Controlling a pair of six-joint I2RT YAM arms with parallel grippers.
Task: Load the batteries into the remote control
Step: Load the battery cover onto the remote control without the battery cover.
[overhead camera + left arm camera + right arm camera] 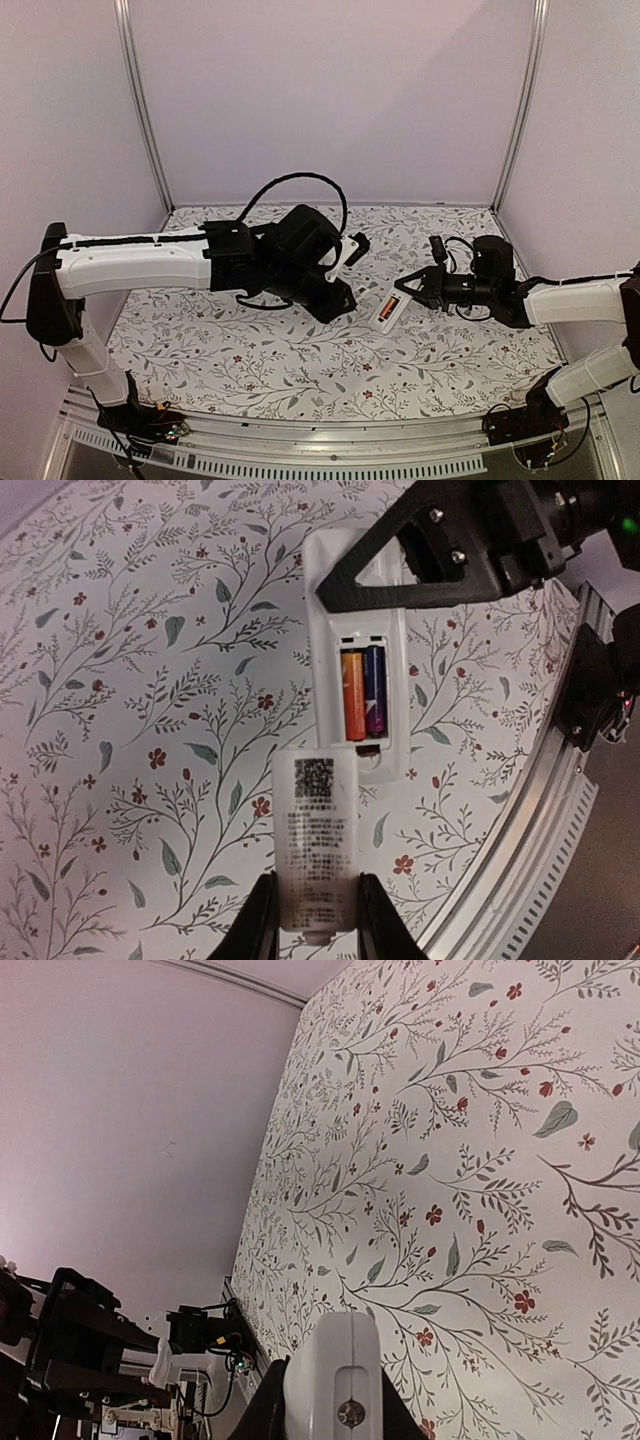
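The white remote control point(322, 680) is held back-up above the floral table, also visible in the top view point(388, 312). Its bay is uncovered and holds both batteries side by side, an orange one point(353, 695) and a dark one point(374, 690). My left gripper point(317, 885) is shut on the loose white battery cover point(315, 830), printed label up, its far edge just short of the bay's near end. My right gripper point(333, 1370) is shut on the remote's far end; its upper finger point(400, 592) lies across that end. From above, the left gripper point(345, 300) and the right gripper point(408, 287) flank the remote.
An aluminium rail point(520, 860) runs along the table's near edge. The left arm's bulky wrist and looping cable point(300, 250) hang over the table's middle. Plain walls close off the back and both sides.
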